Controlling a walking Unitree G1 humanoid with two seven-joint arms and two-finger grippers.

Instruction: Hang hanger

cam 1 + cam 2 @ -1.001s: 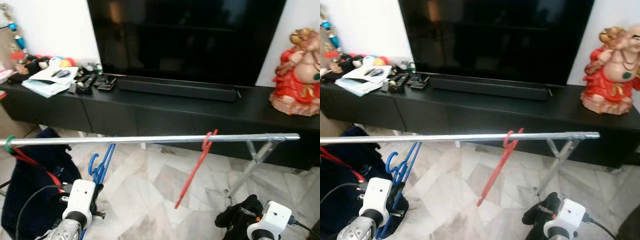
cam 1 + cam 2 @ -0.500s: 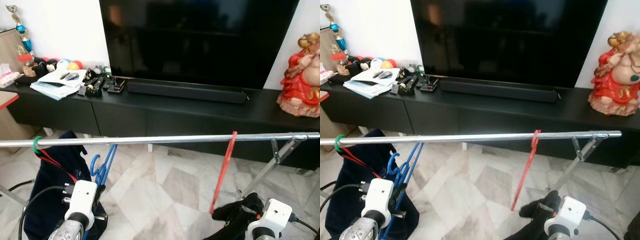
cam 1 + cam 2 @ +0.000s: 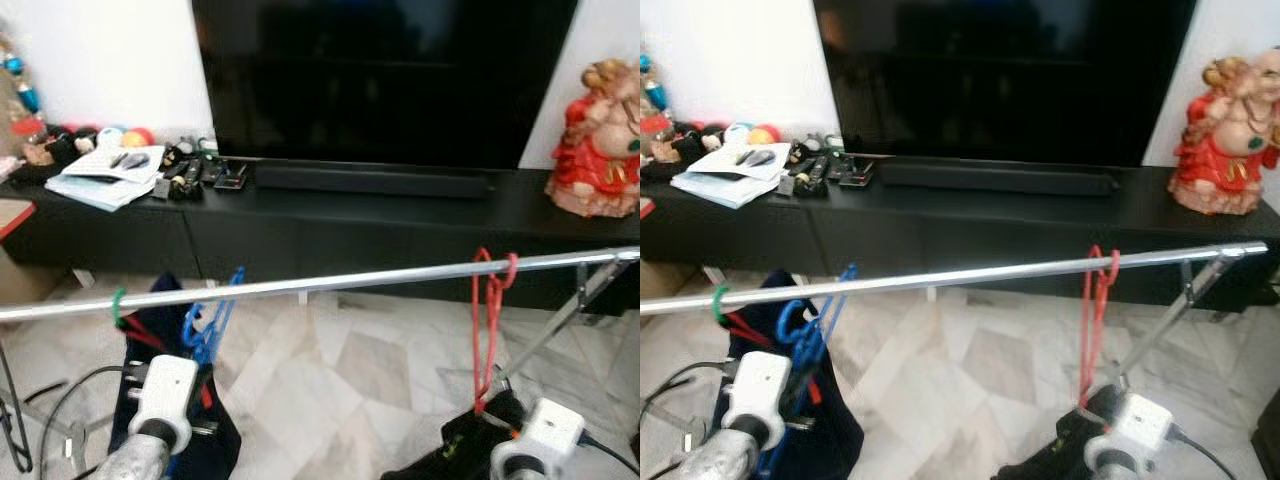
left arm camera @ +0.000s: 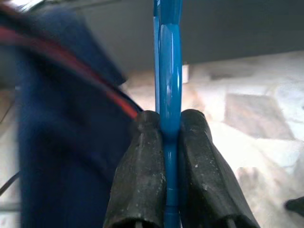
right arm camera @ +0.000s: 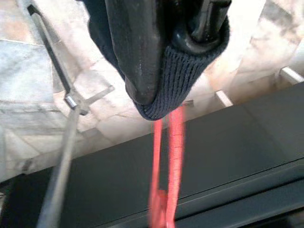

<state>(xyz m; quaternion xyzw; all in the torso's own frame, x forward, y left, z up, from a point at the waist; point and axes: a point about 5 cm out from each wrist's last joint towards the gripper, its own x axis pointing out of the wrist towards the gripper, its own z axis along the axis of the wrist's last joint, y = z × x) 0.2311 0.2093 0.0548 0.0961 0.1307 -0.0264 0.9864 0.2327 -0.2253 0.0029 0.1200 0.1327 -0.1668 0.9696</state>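
A: Which hanger does your left tool (image 4: 170, 142) hold?
B: The blue hanger (image 3: 208, 322). Your tool's fingers (image 4: 142, 175) are closed on its shaft, its hook just under the silver rail (image 3: 300, 287), beside the dark blue garment (image 3: 170, 400).

A: And farther right?
B: The red hanger (image 3: 487, 320) hangs hooked on the rail. Your right tool (image 5: 161, 71), wrapped in dark cloth, sits below it; you cannot tell its opening.

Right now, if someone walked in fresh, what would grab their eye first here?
Probably the silver rail running across the view, with a red hanger hooked over it toward the robot's right. Toward the left, the left gripper is shut on a blue hanger just below the rail, beside a dark garment hanging from a green hook. Behind, a big black TV stands on a low black cabinet, with a red figurine at its right end.
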